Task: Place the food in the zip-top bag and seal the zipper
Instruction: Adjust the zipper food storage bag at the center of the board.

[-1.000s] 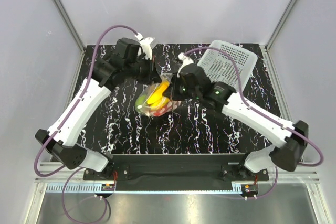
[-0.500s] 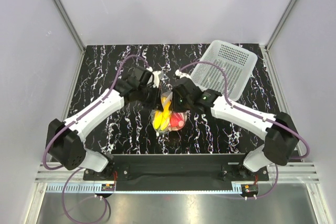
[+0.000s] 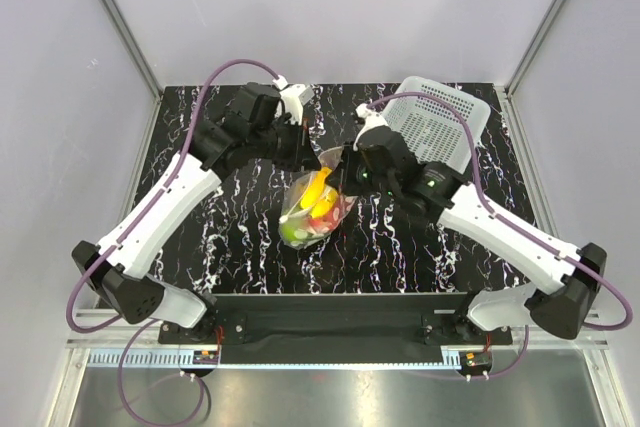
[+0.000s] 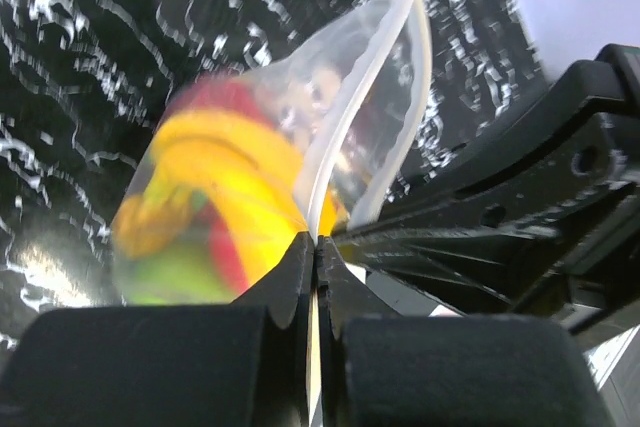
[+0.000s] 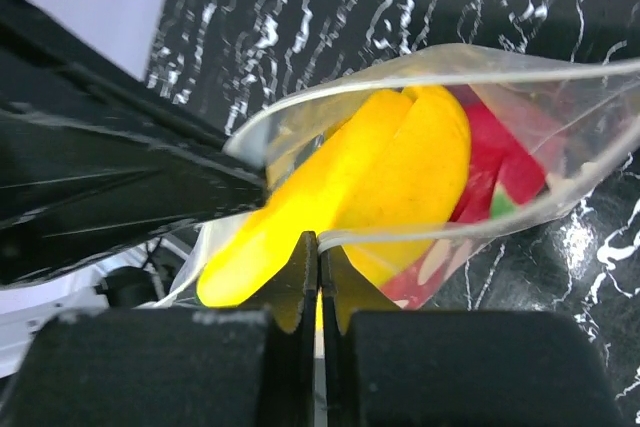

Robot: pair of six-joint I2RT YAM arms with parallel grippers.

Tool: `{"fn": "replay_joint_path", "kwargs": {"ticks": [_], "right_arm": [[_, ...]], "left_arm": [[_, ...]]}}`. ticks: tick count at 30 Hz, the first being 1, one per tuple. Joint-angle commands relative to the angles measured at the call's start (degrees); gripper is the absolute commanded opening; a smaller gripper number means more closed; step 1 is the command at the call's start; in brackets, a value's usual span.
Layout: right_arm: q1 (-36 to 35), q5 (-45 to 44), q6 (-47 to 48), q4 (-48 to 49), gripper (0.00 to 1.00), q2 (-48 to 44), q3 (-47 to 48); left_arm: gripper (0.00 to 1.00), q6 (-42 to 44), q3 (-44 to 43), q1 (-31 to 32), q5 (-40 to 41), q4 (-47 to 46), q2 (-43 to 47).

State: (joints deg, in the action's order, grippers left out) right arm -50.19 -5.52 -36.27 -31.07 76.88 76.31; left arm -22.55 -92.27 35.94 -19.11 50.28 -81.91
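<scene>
1. Plastic bag, clear with white dots, hangs between the two arms over the middle of the table; I cannot tell whether its bottom touches the table.
2. Inside it sit the banana, a green fruit at the low end and a red fruit beside them, all bunched together.
3. Left fingers are pinched tight on the thin edge strip of the bag, which runs up and away from them in the left wrist view.
4. Right fingers are clamped on the near lip of the mouth.
5. From the right wrist the zipper stands unsealed: the two lips are apart, and the banana and red fruit show between them.
6. Both sets of fingers meet at the bag's top end, close to each other, the left from the far left and the right from the right.
7. White basket lies at the far right of the table, well apart from the bag.
</scene>
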Motion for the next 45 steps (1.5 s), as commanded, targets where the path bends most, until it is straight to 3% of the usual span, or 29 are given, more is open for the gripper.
{"fn": "replay_joint_path", "kwargs": {"ticks": [1, 22, 29, 36, 38, 40, 43, 45], "right_arm": [[0.2, -1.8, 1.0, 1.2, 0.0, -1.6, 3.8], [0.2, -4.4, -4.0, 10.3, 0.0, 2.3, -6.3], [0.2, -5.6, -4.9, 11.9, 0.05, 0.2, -8.1], [0.2, -8.3, -6.9, 11.5, 0.2, -5.2, -11.8], [0.2, -9.1, -7.9, 12.7, 0.31, -6.7, -13.3], [0.2, -9.2, -8.2, 14.4, 0.52, -9.1, -15.9], [0.2, -9.9, -9.1, 16.7, 0.58, -10.8, -18.0], [0.2, -10.4, -9.3, 16.1, 0.7, -10.7, -17.5]], "left_arm": [[0.0, -1.3, -2.5, 0.4, -3.5, -0.3, -0.3], [0.0, -4.3, 13.7, 0.9, -8.1, -13.4, -0.5], [0.0, -3.7, 12.6, 1.4, -7.3, -12.2, -0.4], [0.0, -3.7, 11.6, 1.4, -6.6, -11.8, 0.4], [0.0, -3.7, 11.7, 1.5, -6.6, -11.7, 0.3], [0.0, -3.7, 11.7, 1.4, -6.7, -11.8, 0.1], [0.0, -4.0, 11.7, 1.5, -6.8, -12.0, 0.1], [0.0, -4.0, 11.5, 1.5, -6.7, -11.9, 0.0]]}}
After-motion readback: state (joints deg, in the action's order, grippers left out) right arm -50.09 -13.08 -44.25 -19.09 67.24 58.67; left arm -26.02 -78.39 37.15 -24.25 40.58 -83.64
